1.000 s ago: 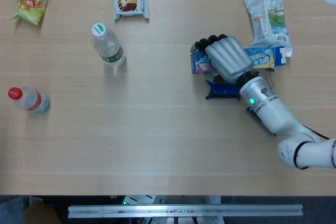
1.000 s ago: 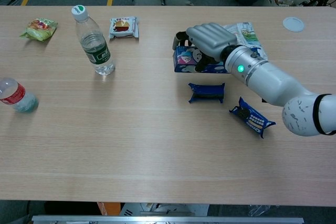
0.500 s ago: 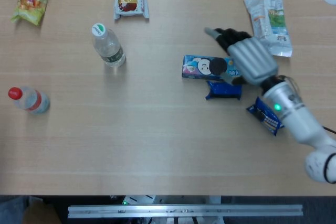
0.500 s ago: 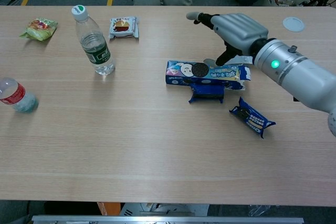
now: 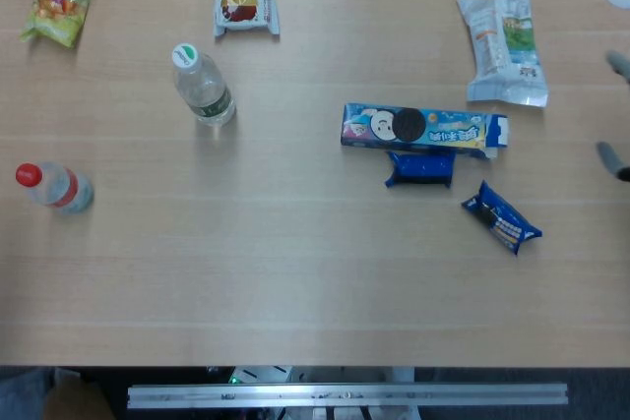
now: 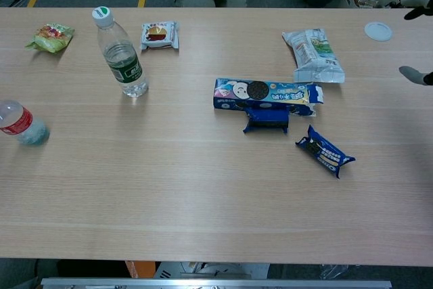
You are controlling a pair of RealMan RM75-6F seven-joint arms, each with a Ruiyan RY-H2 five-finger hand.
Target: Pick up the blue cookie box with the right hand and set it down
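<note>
The blue cookie box lies flat on the table right of centre, printed face up, with its right end flap ajar. The chest view shows the same box with its front edge against a small dark blue packet. Only the spread fingertips of my right hand show at the far right edge, well clear of the box and holding nothing. In the head view the right hand is likewise cut off by the frame edge. No view shows my left hand.
A blue wafer packet lies right of the box and a white-green bag behind it. An upright bottle, a standing red-cap bottle, two snack packets and a white lid are also on the table.
My right hand let go of the cookie box, which now lies flat, and drew back to the right until only its fingertips remain in view.
</note>
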